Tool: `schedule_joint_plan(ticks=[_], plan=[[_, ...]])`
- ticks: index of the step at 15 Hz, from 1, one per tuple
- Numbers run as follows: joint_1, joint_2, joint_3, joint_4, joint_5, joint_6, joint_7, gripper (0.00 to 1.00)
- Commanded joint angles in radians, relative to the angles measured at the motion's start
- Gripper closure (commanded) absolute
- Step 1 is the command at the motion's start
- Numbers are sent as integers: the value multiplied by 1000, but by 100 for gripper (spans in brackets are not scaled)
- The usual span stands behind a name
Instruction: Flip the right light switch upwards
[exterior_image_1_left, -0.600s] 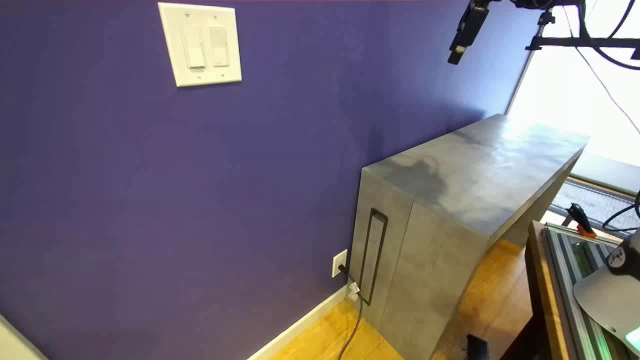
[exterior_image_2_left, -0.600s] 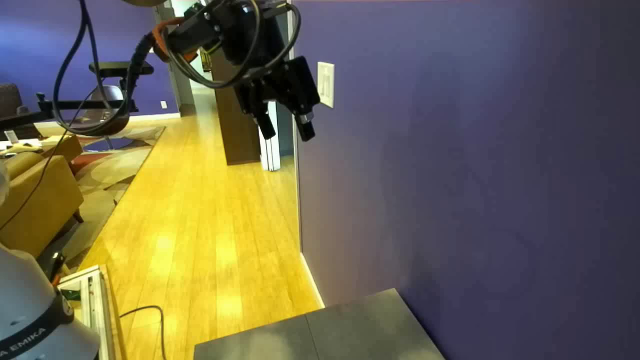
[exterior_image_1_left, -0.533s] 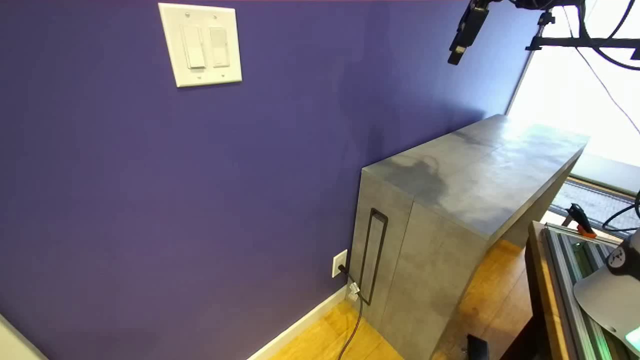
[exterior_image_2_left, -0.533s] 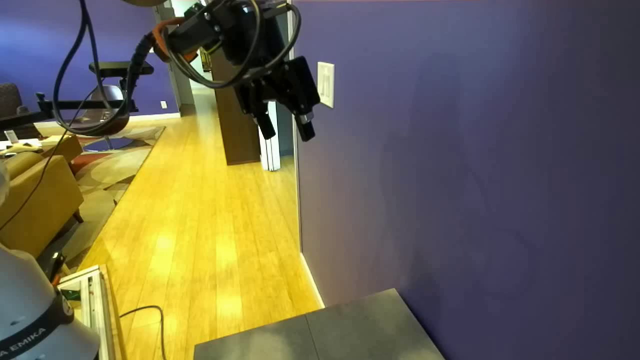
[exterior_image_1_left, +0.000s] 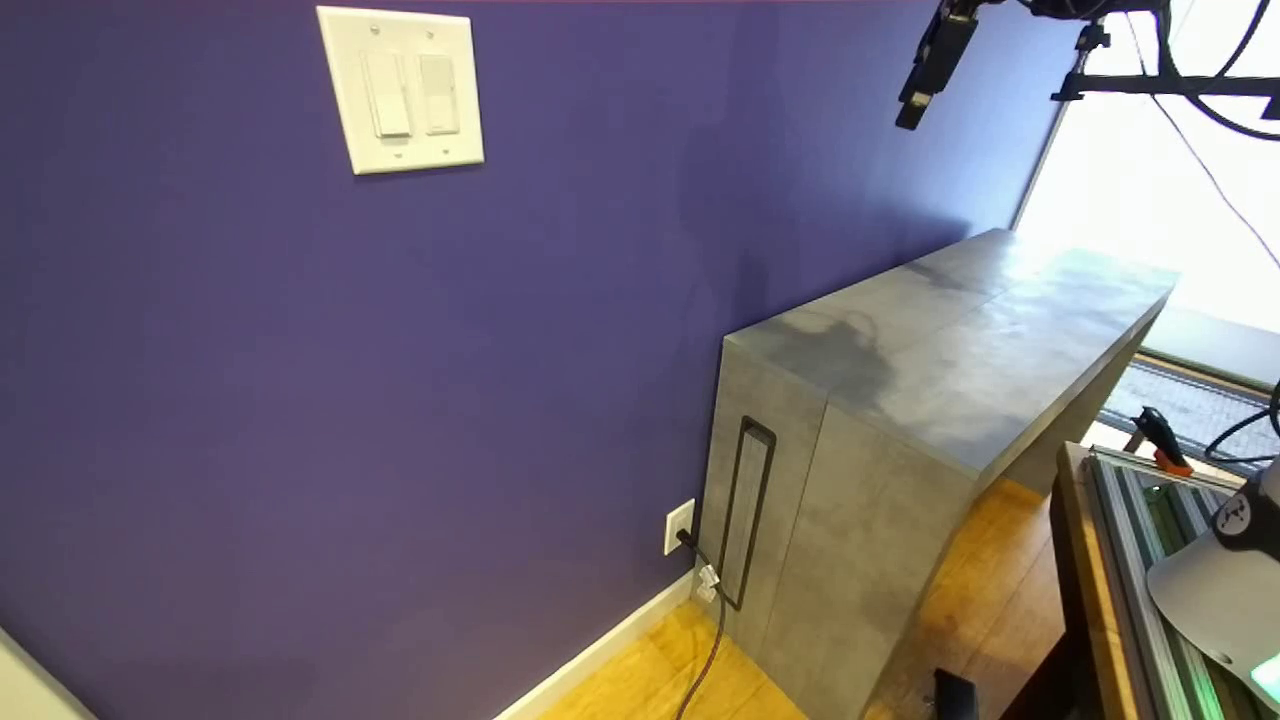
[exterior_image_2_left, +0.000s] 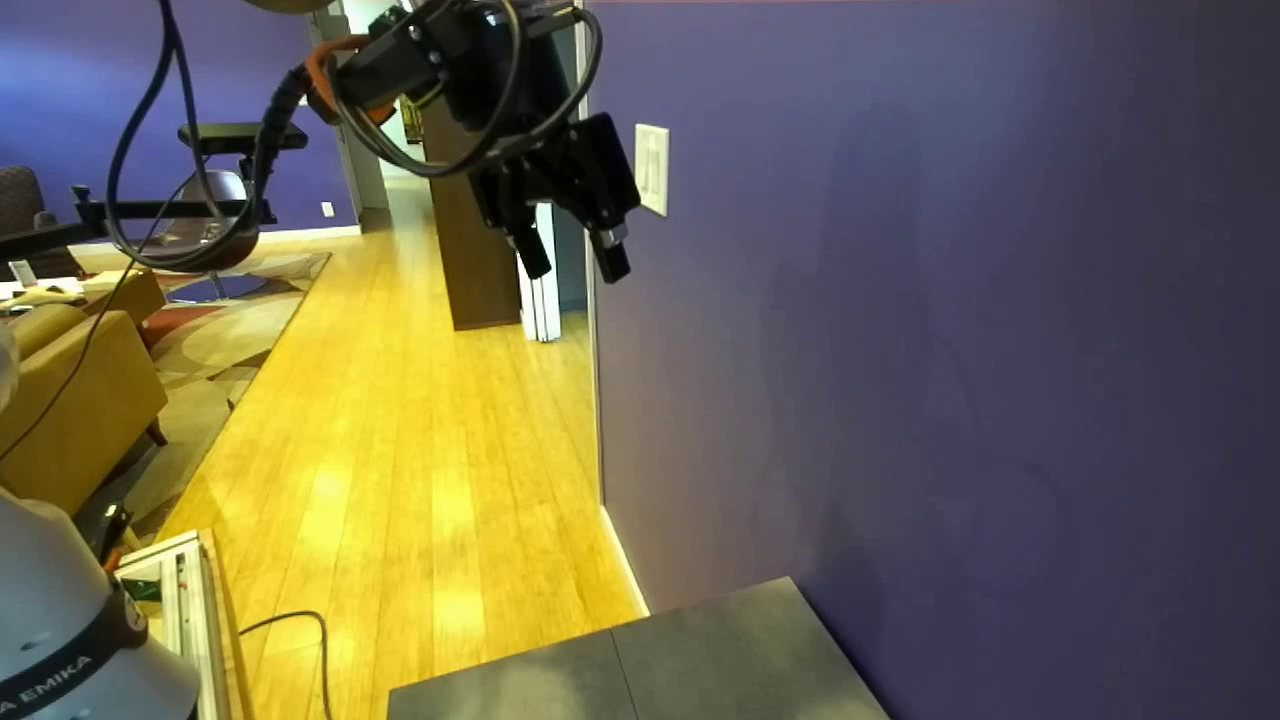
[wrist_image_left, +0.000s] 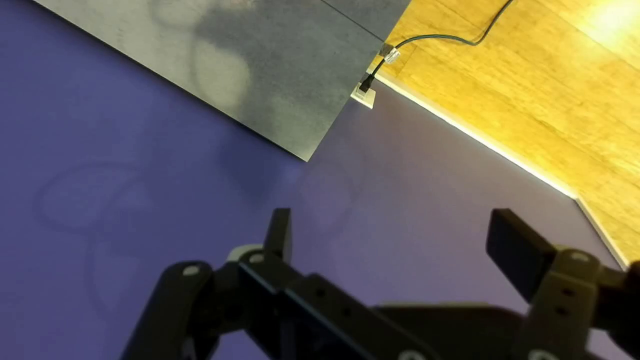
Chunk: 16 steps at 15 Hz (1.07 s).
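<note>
The right light switch is the right-hand narrow white rocker in the white two-switch plate, high on the purple wall. It looks nearly flush; its exact tilt is hard to tell. The lower end of the left rocker sticks out. The plate also shows edge-on in an exterior view. It is out of view in the wrist view. My gripper is open and empty, with bare wall beyond its fingers. In both exterior views my gripper hangs tilted downward, apart from the plate.
A grey cabinet stands against the wall, below the gripper; its corner shows in the wrist view. A white socket with a plugged-in cable sits low beside it. Loose cables loop round the arm. The wall ends at a doorway edge.
</note>
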Motion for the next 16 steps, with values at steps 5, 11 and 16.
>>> schedule_joint_plan(ticks=[5, 11, 16], plan=[[11, -1, 24, 13, 29, -25, 41, 0], [125, -10, 154, 71, 234, -126, 241, 0], [200, 24, 210, 129, 468, -68, 419, 0]])
